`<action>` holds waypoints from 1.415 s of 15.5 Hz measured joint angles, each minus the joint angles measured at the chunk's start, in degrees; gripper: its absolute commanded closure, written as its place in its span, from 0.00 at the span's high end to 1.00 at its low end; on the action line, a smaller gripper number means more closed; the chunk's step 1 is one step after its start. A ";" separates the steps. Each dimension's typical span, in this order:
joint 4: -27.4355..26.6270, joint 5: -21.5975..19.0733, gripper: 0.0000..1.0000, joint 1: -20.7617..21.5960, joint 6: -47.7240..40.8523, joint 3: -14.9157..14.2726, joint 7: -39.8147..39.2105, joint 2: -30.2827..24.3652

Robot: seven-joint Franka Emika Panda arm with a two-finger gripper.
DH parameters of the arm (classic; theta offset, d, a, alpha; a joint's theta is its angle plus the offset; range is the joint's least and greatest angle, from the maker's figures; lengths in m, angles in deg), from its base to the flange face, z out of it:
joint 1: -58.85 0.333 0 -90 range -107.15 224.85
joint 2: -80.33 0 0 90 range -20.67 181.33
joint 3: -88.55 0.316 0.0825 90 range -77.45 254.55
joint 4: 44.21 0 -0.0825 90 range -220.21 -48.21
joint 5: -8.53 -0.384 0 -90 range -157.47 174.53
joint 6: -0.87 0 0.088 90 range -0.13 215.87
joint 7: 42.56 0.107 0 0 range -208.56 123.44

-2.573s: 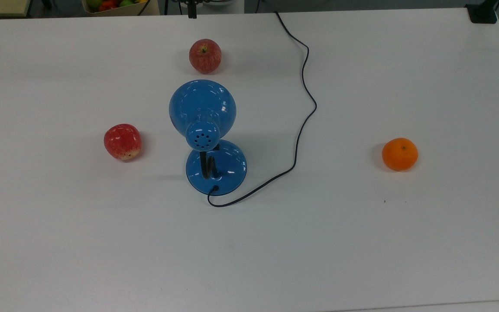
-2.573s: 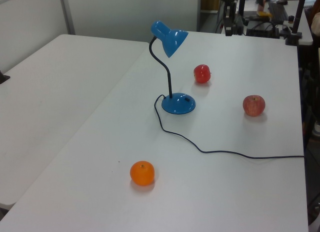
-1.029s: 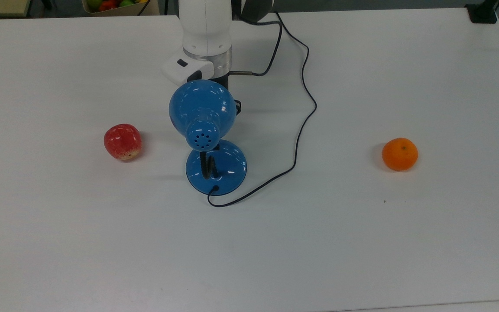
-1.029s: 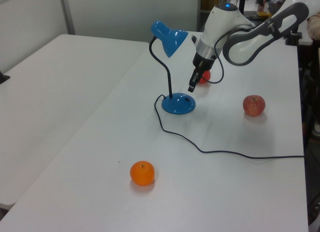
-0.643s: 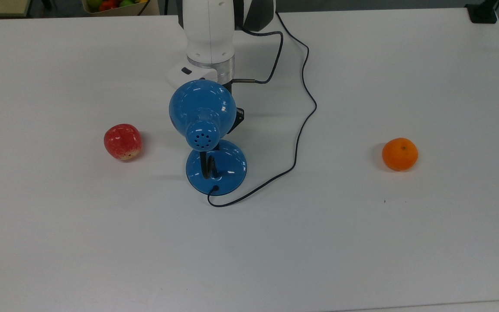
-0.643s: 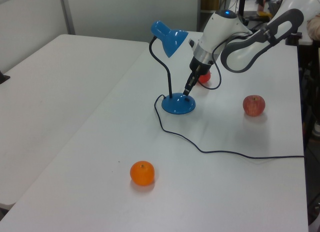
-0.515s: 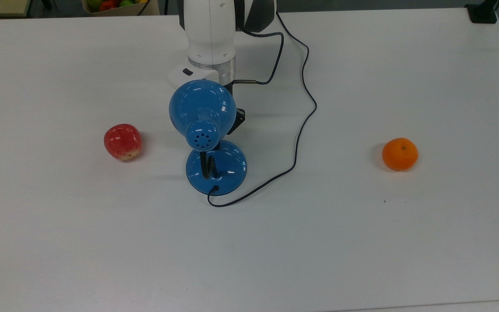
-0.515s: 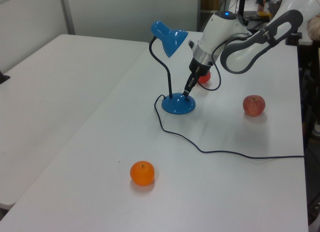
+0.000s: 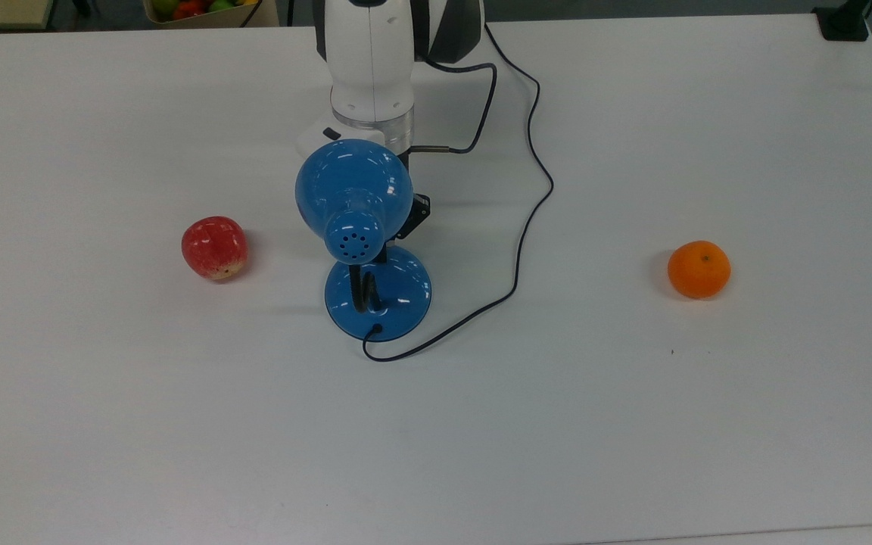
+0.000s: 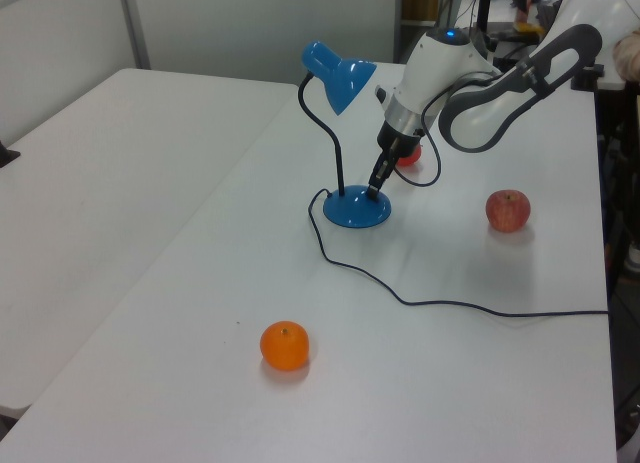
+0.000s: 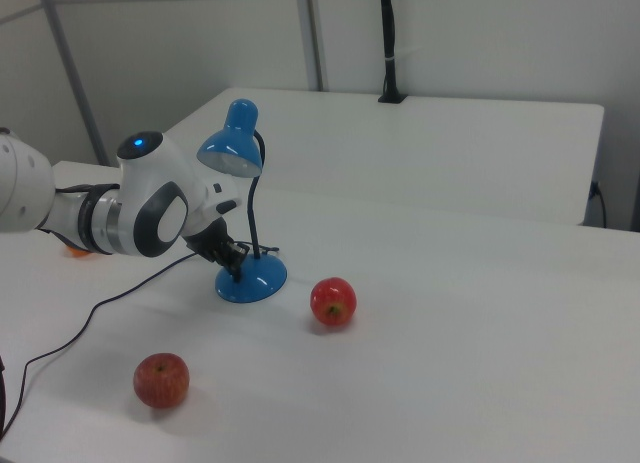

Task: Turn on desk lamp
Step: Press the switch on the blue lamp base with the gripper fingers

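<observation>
The desk lamp stands mid-table: glossy blue dome shade (image 9: 353,189) with vent holes, black bendy neck, round blue base (image 9: 398,299) and a thin black cord (image 9: 530,219) trailing to the far edge. In the left view my gripper (image 10: 375,190) points down with its narrow black tip on the top of the lamp base (image 10: 352,211), fingers together and holding nothing. In the right view the gripper (image 11: 232,266) sits at the base (image 11: 255,281) below the shade (image 11: 232,148). In the top view the shade covers most of the gripper. No glow shows under the shade.
On the white table, a red apple (image 9: 214,247) lies at the top view's left and an orange (image 9: 699,269) at the top view's right. Another apple (image 10: 508,210) lies beside my arm (image 9: 372,68). A fruit box (image 9: 201,9) sits past the far edge.
My arm came in from the top view's top edge, covering the far apple there. Its gripper has dropped from beside the shade down onto the lamp base. The lamp and fruit have not moved.
</observation>
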 measured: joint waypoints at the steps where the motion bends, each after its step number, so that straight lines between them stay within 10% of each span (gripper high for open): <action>1: 0.10 0.03 0.00 0.00 0.09 0.00 0.00 0.15; 22: 1.77 1.62 0.00 -0.06 0.69 -0.03 0.00 1.64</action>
